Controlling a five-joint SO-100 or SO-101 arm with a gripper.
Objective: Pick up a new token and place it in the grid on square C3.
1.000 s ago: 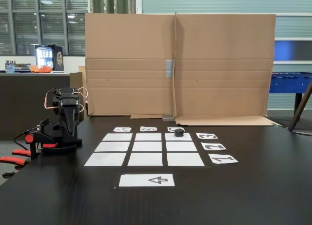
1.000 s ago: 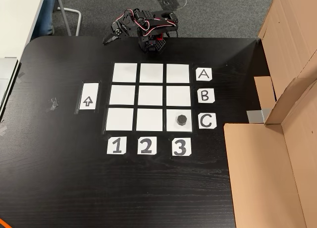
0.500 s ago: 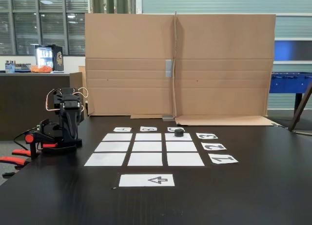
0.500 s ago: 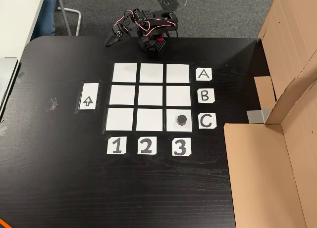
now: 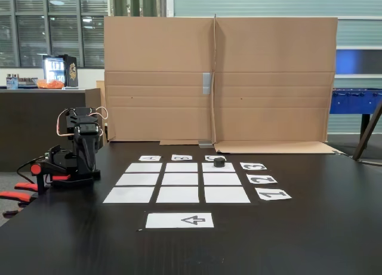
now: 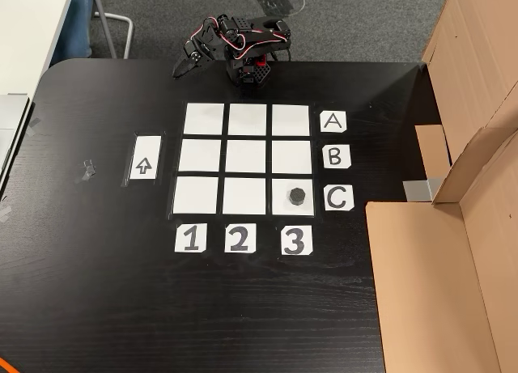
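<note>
where the token (image 6: 297,197) sits on square c3 (image 6: 291,205), the folded arm's jaws (image 6: 181,66) stay unreadable, spread or pressed together.

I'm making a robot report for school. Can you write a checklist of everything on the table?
Surface: black table, bare around the papers.
Job's things: token sits on square C3 of the grid.
Clutter: arrow sheet; tape scrap.
Claw: claw folded back by the arm's base, far from the token; open or shut unclear.
Cables: red and white wires on the arm.
Surroundings: cardboard walls.
</note>
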